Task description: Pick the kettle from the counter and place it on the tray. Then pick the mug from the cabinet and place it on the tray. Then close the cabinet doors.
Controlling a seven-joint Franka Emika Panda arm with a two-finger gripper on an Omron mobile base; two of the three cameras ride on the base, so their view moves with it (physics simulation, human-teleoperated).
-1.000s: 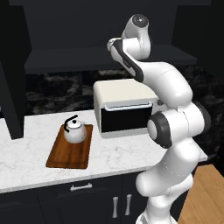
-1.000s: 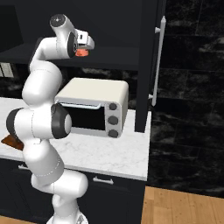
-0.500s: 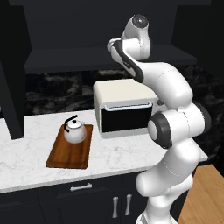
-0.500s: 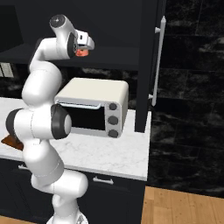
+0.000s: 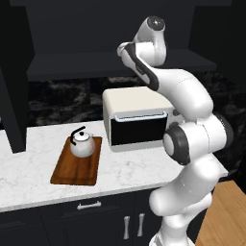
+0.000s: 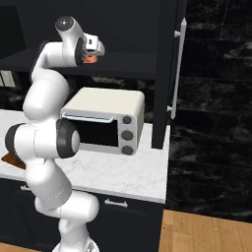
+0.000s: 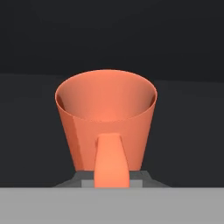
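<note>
Orange mug (image 7: 106,124) upright on the cabinet shelf (image 5: 72,65) above the toaster oven (image 5: 137,117), handle toward the camera. Hand (image 6: 90,53) narrowed on the mug's handle, fingers on either side. Kettle (image 5: 82,143) sits on the tray (image 5: 67,168), left of the toaster oven on the table (image 5: 29,175).

The kettle (image 5: 82,144) stands on the far end of the tray (image 5: 76,163), so the near half of the board lies bare. Just to its right the toaster oven (image 5: 137,120) crowds the counter (image 5: 29,178), with only a narrow strip of marble between them. Up on the cabinet (image 5: 72,67) shelf, dark open room surrounds the mug (image 7: 106,124). At the right, the open cabinet door (image 6: 165,74) juts out past the oven's side.
</note>
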